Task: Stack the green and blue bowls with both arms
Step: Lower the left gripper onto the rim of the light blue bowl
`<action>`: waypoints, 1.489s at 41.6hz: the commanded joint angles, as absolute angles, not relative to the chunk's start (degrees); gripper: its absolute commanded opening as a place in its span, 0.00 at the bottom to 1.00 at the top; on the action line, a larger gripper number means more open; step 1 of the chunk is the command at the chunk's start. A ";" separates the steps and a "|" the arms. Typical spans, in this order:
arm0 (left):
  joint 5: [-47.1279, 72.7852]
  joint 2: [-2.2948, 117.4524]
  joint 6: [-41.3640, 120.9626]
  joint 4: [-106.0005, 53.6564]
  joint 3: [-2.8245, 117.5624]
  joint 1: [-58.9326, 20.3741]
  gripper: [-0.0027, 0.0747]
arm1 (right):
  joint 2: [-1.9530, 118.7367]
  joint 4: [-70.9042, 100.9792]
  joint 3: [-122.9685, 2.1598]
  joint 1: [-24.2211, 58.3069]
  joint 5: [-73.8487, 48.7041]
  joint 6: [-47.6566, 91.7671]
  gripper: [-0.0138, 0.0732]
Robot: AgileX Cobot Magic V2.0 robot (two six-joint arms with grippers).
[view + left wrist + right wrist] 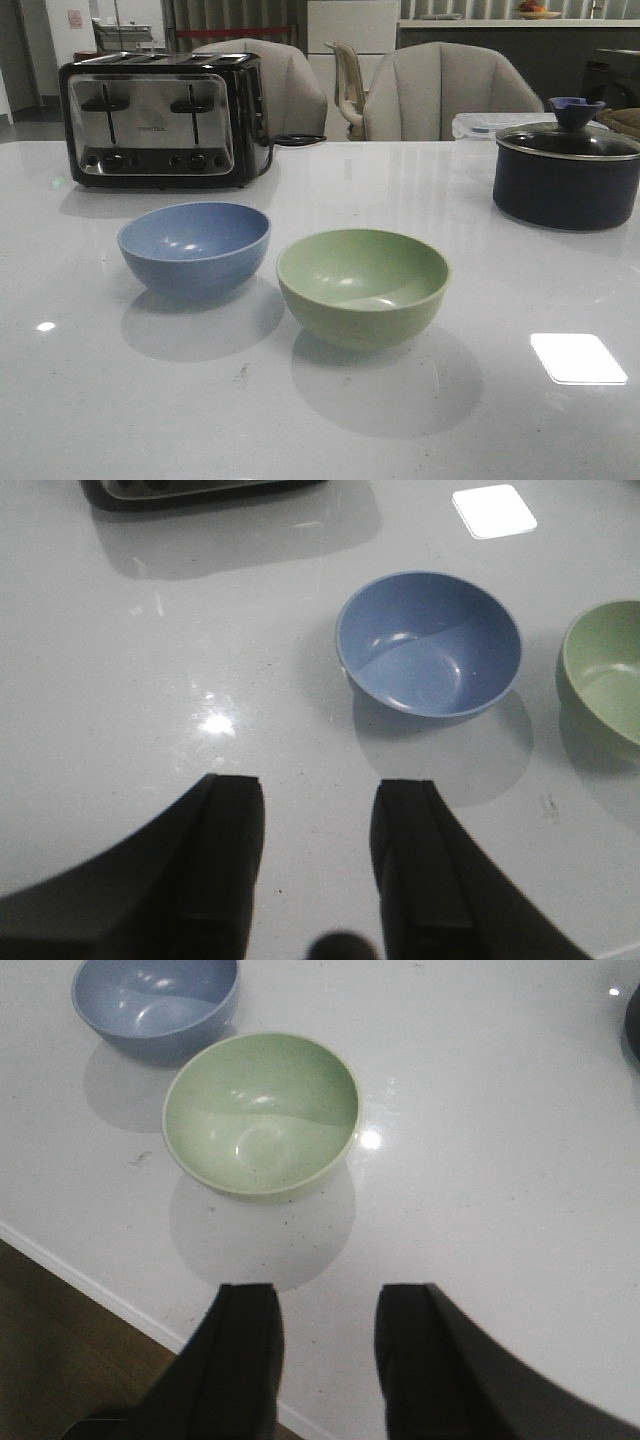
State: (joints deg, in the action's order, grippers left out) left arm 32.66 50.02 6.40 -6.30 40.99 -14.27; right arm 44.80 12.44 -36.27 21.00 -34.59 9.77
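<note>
1. While neither arm shows from the front, the matte dusty blue bowl (194, 247) sits left of the matte sage green bowl (362, 283), close but apart, on the glossy white table (520, 420).
2. Seen from the left wrist, the left gripper (315, 865) gapes empty; the blue bowl (429, 643) lies ahead, nearer this arm.
3. Seen from the right wrist, the right gripper (328, 1360) gapes empty; the green bowl (262, 1112) lies just ahead.

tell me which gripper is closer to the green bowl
Right. The right gripper hovers open just short of the green bowl; the left gripper faces the blue bowl, with green off beyond it.
</note>
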 commanded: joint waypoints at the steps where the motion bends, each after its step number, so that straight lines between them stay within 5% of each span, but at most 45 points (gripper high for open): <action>1: 28.41 56.63 6.09 -7.13 46.74 -16.26 0.46 | 44.31 12.56 -37.84 21.01 -31.22 10.52 0.58; 20: 28.54 88.81 6.09 -7.13 66.65 -17.18 0.48 | 44.31 12.56 -37.84 21.01 -31.22 10.52 0.58; 28: 28.63 99.03 6.09 -7.13 74.20 -17.18 0.73 | 44.31 12.56 -37.84 21.01 -31.22 10.52 0.58; 34: 28.52 105.24 6.09 -7.13 78.22 -17.18 0.73 | 44.31 12.56 -37.84 21.01 -31.22 10.52 0.58; 44: 28.74 109.40 6.09 -7.13 79.77 -17.18 0.62 | 44.31 12.56 -37.84 21.01 -31.22 10.52 0.58; 59: 30.89 109.49 6.09 -7.13 79.77 -17.18 0.16 | 44.31 12.56 -37.84 21.01 -31.22 10.52 0.58; 62: 31.33 109.49 6.09 -7.13 79.77 -17.18 0.17 | 44.31 12.56 -37.84 21.01 -31.22 10.52 0.58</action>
